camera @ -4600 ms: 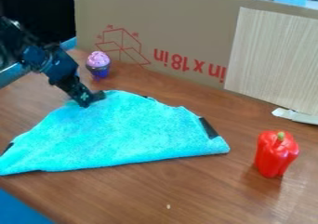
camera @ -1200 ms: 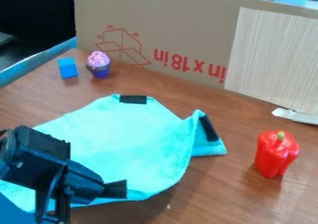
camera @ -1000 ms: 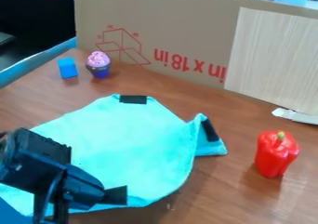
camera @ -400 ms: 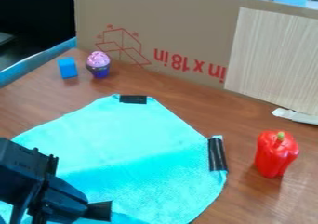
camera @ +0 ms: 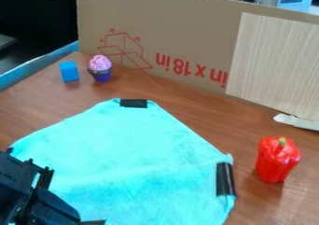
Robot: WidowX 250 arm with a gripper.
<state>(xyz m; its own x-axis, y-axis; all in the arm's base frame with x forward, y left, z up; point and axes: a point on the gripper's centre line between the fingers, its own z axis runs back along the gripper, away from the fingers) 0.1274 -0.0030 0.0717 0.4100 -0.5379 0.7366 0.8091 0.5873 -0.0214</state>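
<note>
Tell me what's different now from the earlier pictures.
The gripper has moved from the cloth's far edge toward the camera, to the lower left. The cloth, folded over before, now spreads out toward the camera; whether the gripper holds it is unclear. The blue block, hidden earlier, now shows beside the cupcake. The cupcake, red pepper and cardboard stayed put.

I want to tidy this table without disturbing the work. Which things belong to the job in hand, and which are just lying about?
Seems part of the job:
turquoise cloth, spread on the table
black strips at its edges
gripper, at the cloth's lower-left part

Seems just lying about:
blue block
toy cupcake, beside the block
red pepper, right of the cloth
</note>
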